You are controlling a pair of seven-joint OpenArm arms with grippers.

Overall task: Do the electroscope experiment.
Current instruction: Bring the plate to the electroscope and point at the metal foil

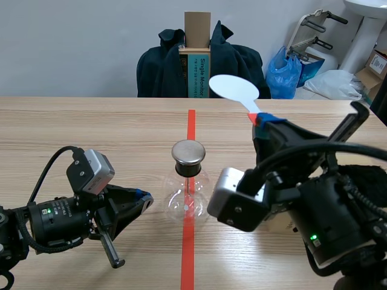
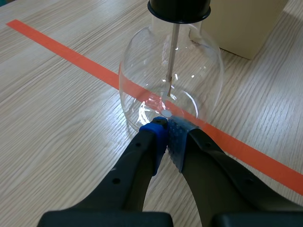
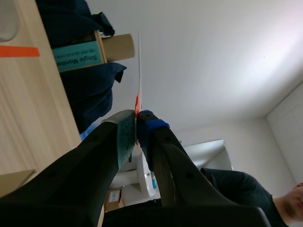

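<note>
Two risks loomed: the clenched left gripper [image 2: 165, 126] nudging the centre-frame flask [image 1: 187, 202] over, the right gripper's [image 3: 137, 123] thinly grasped paddle [image 1: 234, 87] slipping.

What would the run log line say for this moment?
left gripper: shut, tips just left of flask | right gripper: shut on white paddle, raised | flask: upright, capped

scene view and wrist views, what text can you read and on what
"Single Monitor" on the teal label of the tall box at the back; the rest is unreadable.
Label on the carton at far right: too small to read.
Flask and white paddle: no text.
</note>
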